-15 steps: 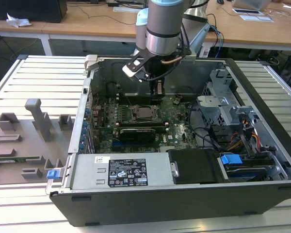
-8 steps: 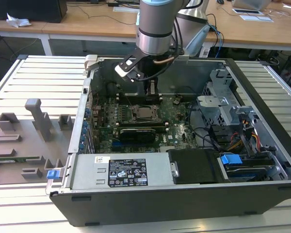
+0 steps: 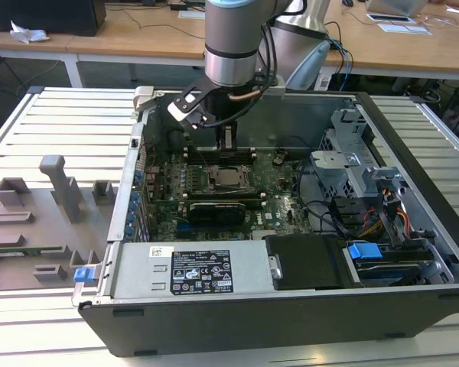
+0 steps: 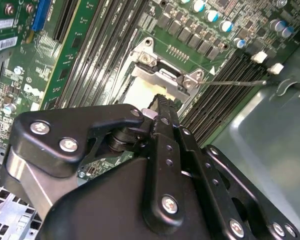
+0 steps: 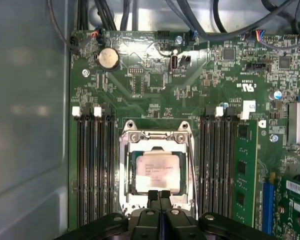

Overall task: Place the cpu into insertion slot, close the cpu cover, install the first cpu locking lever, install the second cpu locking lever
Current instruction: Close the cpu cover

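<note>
Silver cpu (image 5: 157,171) in insertion slot (image 5: 122,167) | cpu cover (image 5: 156,145) seemingly down | gripper (image 5: 159,193) closed, empty

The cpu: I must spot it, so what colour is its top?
Dull silver-grey; the cpu shows best in the first wrist view.

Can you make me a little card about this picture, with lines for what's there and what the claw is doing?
place: inside an open computer case
cpu: lying flat in the middle of the board, silver top showing
cover: down, framing the cpu
gripper: shut, holding nothing, by the cpu's edge
memory slots: long black rows on both sides of the cpu
</note>
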Controlling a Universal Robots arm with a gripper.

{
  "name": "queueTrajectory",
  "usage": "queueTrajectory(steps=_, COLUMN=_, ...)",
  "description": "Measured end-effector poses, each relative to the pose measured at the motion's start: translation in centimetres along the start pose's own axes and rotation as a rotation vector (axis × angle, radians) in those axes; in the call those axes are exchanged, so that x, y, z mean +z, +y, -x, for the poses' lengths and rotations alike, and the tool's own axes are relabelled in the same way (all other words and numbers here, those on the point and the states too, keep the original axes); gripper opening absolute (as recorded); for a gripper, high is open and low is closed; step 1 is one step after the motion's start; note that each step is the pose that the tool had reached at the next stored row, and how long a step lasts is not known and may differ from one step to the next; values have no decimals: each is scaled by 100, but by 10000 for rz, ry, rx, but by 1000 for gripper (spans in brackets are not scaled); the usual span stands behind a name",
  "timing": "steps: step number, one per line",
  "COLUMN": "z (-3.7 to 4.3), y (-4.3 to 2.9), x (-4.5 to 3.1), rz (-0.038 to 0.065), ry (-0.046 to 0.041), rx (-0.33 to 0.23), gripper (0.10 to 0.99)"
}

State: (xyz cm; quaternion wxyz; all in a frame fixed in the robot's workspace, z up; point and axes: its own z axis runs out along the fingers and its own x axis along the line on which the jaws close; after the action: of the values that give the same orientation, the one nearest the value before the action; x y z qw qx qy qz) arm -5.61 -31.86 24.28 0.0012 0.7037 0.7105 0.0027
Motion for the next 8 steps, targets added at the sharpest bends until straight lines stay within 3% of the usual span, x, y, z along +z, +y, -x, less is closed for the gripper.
queueTrajectory(steps=8, z=-1, y=-112, x=2, rz=0, ry=1, rx=0, gripper=106)
